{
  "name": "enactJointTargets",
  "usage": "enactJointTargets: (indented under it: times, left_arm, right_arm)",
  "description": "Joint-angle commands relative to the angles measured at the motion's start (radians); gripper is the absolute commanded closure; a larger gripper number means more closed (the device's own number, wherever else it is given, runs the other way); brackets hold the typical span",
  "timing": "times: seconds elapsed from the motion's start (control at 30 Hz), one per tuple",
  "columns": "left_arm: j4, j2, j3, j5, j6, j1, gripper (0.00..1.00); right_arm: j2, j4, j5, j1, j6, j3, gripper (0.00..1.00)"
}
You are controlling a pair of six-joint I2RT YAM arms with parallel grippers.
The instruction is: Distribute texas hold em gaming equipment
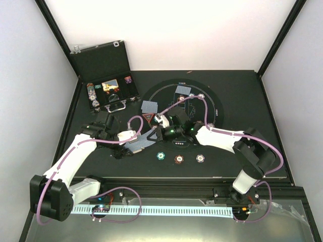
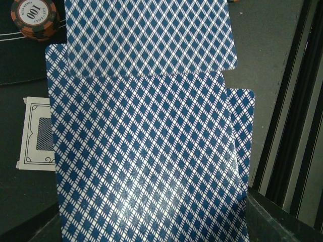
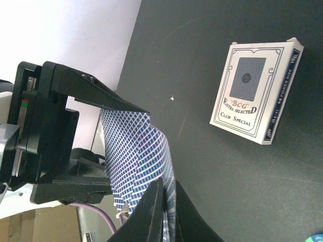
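Blue-checked paper playing cards (image 2: pixel 151 151) sit clamped in the left tool (image 1: pixel 136 139) toward the bench's (image 1: pixel 252 101) front edge; the right tool (image 3: pixel 166 182) pinches one card's edge.

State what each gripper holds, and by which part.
Both hold the cards: the left gripper clamps one end, and the right gripper pinches the opposite edge.

Up at eleven o'clock in the left wrist view, the orange-brown chip (image 2: pixel 34 17) has "100" printed on its white centre. The smaller lettering curving under the number is too fine to make out. At two o'clock in the right wrist view, the white card box (image 3: pixel 257 91) reads "BCG", "Extra Selected" and "Club Special".
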Motion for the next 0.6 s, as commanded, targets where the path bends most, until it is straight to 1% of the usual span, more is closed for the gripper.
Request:
enactJointTargets:
  times: [0.0,0.17,0.33,0.5,0.57]
  left_arm:
    - [0.01,-0.016,0.036,0.019,-0.004,0.0,0.98]
    - [0.012,-0.015,0.036,0.018,-0.003,0.0,0.98]
    - [0.014,-0.01,0.036,0.019,-0.005,0.0,0.98]
    - [0.012,-0.008,0.036,0.016,-0.004,0.0,0.98]
    - [0.011,-0.009,0.035,0.016,-0.001,0.0,0.98]
  right_arm:
    - [-0.051,-0.039,0.018,-0.022,-0.031,-0.005,0.95]
    - [-0.079,-0.043,-0.006,-0.052,-0.03,-0.01,0.95]
    - [-0.112,-0.012,-0.051,-0.1,-0.007,-0.028,0.95]
    - [-0.114,-0.023,-0.095,-0.223,-0.01,-0.016,0.95]
    - [-0.086,-0.059,-0.096,-0.29,-0.033,0.016,0.95]
